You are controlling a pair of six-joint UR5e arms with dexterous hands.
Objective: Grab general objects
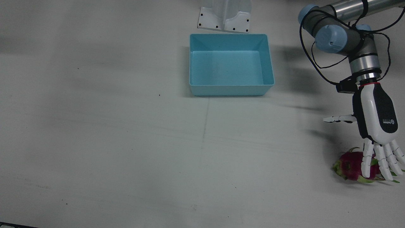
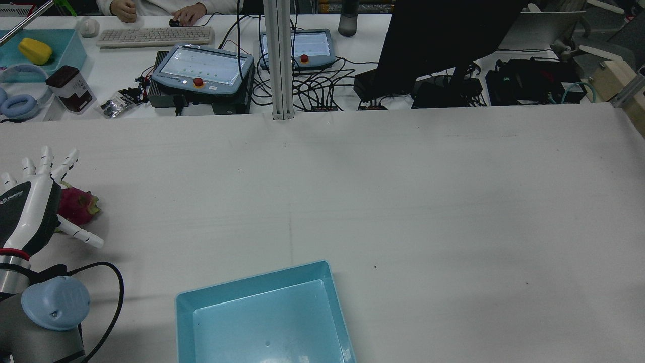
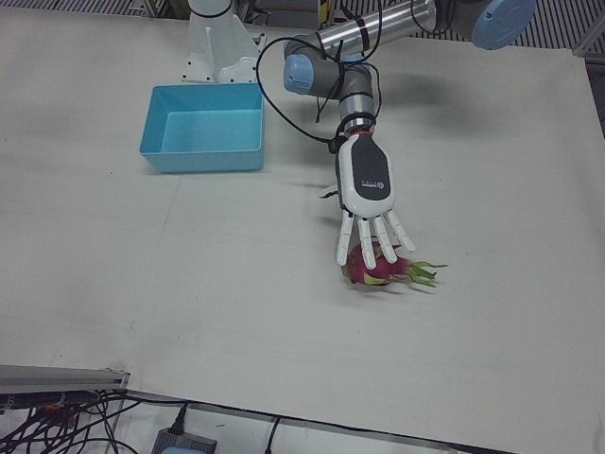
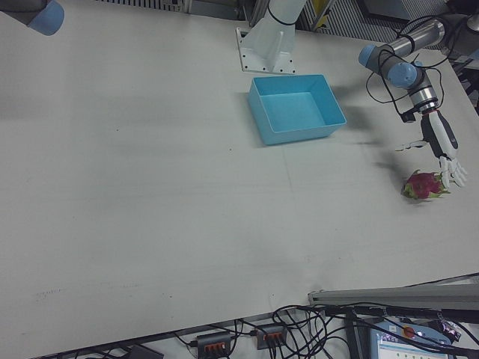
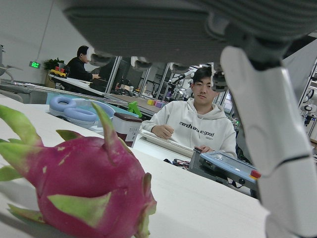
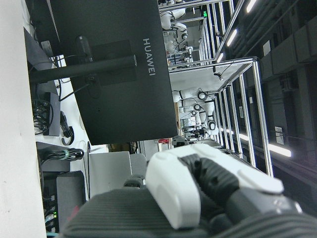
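At the lower right of the front view the dragon fruit [image 1: 352, 166] lies on the table [image 1: 126, 142], under the left hand [image 1: 376, 126], which is spread wide and empty. Better to lower squarely before curling round the fruit's body, avoiding leafy scales. Contact is unclear; the right hand [image 6: 208, 198] shows too little to judge.

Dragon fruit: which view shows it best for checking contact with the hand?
The left hand view: the dragon fruit is large at the lower left, unobstructed. In the front and left-front views the open left hand partly covers it; rear view hides half; right-front shows it tiny.
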